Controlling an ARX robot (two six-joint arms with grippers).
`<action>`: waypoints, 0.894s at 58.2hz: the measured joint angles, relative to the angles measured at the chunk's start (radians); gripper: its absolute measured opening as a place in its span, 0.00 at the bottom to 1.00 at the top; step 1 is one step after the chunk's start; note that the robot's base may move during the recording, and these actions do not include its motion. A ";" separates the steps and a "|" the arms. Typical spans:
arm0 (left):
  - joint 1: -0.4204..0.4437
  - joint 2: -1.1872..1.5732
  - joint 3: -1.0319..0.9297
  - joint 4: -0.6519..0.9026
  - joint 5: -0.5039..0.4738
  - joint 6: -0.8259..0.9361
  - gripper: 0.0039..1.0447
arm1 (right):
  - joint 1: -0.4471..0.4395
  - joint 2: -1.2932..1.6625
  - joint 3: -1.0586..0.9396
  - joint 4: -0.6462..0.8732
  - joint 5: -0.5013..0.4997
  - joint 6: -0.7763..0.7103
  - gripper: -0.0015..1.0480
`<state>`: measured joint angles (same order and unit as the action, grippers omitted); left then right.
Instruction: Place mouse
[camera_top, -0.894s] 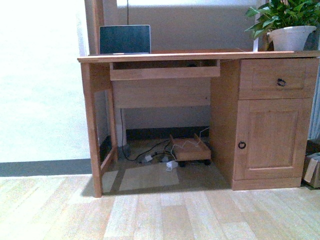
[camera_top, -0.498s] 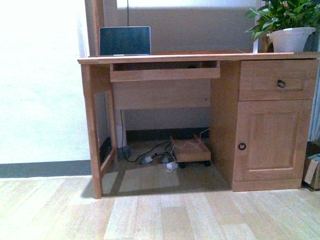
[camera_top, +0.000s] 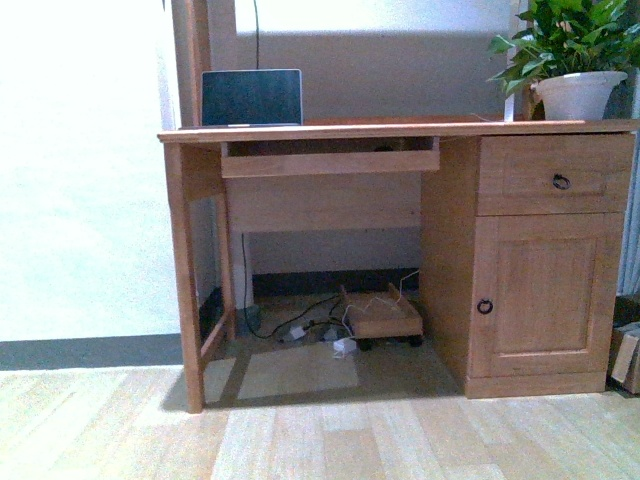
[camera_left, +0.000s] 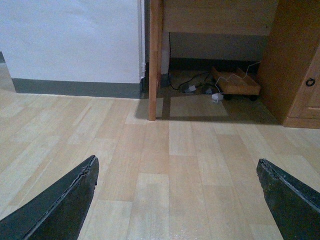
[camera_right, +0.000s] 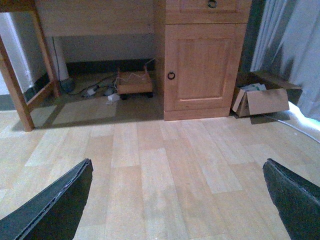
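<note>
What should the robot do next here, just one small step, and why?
Probably roll closer to the desk. The left tool and right tool are both open and empty, hanging over floor well short of it. What may be the mouse, a small dark shape, sits on the pull-out tray, seemingly out of reach.

In the front view, a tiny dark speck on the pull-out tray at upper centre is too small to tell whether it is the mouse. The desk top hides the laptop's base. The plant at upper right and the cardboard box at lower right are cut by the frame's edge. The left gripper and right gripper show only dark finger ends, their bodies out of frame
</note>
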<state>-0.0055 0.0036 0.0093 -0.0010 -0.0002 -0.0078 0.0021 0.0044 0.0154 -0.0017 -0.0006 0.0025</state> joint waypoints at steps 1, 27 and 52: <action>0.000 0.000 0.000 0.000 0.000 0.000 0.93 | 0.000 0.000 0.000 0.000 0.000 0.000 0.99; 0.000 0.000 0.000 0.000 0.000 0.000 0.93 | 0.000 0.000 0.000 0.000 0.000 0.000 0.99; 0.000 0.000 0.000 0.000 0.000 0.000 0.93 | 0.000 0.000 0.000 0.000 0.000 0.000 0.99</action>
<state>-0.0055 0.0036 0.0093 -0.0010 -0.0006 -0.0078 0.0025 0.0044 0.0154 -0.0017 -0.0006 0.0025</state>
